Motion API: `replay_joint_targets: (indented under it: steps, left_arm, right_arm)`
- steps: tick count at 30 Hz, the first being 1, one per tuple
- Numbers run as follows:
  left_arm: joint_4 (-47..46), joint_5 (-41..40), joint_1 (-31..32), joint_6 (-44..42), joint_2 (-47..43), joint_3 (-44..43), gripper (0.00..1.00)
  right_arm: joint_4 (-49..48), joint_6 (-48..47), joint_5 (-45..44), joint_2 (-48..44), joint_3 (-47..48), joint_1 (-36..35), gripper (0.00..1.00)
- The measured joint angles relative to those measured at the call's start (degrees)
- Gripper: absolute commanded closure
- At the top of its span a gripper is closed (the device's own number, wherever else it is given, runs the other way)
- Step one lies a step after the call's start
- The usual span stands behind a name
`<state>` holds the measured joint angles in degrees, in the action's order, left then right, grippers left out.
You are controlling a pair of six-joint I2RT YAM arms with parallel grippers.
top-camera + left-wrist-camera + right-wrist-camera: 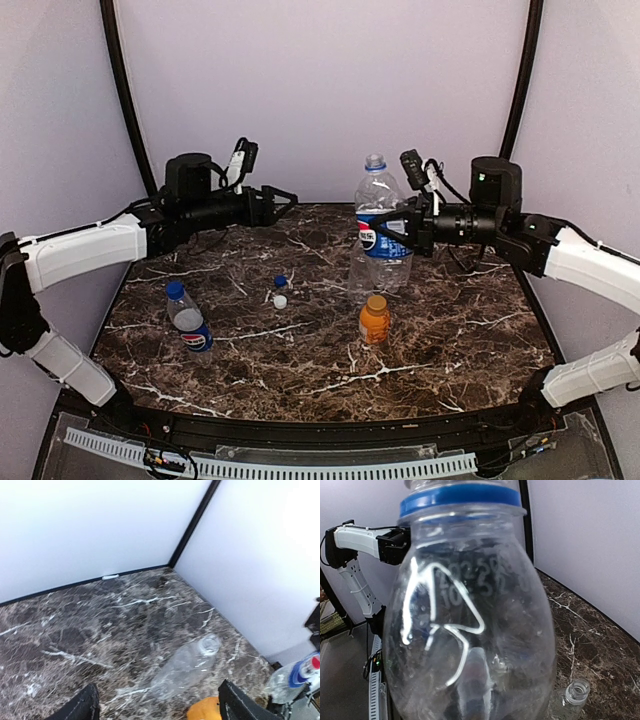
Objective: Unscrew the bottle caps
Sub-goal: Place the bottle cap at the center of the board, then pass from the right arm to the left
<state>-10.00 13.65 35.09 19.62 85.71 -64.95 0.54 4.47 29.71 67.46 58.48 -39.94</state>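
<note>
Progress roughly half: blue cap [281,282] and white cap [280,301] lie loose on surface [450,340] near centre. Right tool [390,230] clamps tall uncapped bottle [378,190] at 1 o'clock. Left tool [285,205] is spread, empty. Caps not yet off: small Pepsi bottle [188,322] at 8 o'clock, orange bottle [374,322] at 4 o'clock.

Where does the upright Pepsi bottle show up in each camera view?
Top external: Pepsi bottle stands right of centre, cap off.
Left wrist: lower right corner, partly cut off.
Right wrist: fills most of the picture, very close.
Shared landmark: the dark marble tabletop.
</note>
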Motion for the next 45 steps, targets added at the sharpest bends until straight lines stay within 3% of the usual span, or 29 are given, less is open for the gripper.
replay_joint_targets:
  steps: [10, 19, 25, 36, 37, 39, 42, 45]
  left_arm:
    - [-3.96, 19.32, 2.49, 3.37, -7.15, -4.81, 0.12]
    - [2.47, 24.98, 10.29, -2.21, -4.81, -15.26, 0.10]
    - [8.22, 25.03, 13.16, -6.73, -2.45, -16.68, 0.23]
    - [13.57, 24.09, 13.68, -10.25, -1.18, -16.81, 0.67]
    - [13.55, 24.20, 13.68, -10.29, -1.18, -16.85, 0.74]
    - [13.53, 23.91, 13.68, -10.78, -1.18, -17.14, 0.82]
    - [13.14, 23.80, 13.68, -10.93, -1.18, -17.20, 0.90]
    - [12.72, 23.32, 13.68, -10.97, -1.25, -17.20, 0.99]
  right_arm:
    - [0.85, -1.84, 14.47, 6.34, 2.03, -1.16, 0.92]
    - [3.80, -3.45, 17.64, 10.27, 6.19, -5.11, 0.92]
    - [4.48, -4.22, 18.12, 12.15, 7.54, -6.47, 0.92]
    - [6.03, -5.16, 18.05, 13.22, 7.74, -7.17, 0.92]
    - [6.14, -5.25, 18.03, 13.25, 7.74, -7.17, 0.89]
    - [6.71, -5.27, 18.16, 13.27, 7.74, -7.17, 0.74]
    - [6.36, -5.73, 17.86, 13.27, 7.69, -7.26, 0.51]
    - [6.27, -5.70, 17.44, 12.96, 7.37, -7.34, 0.35]
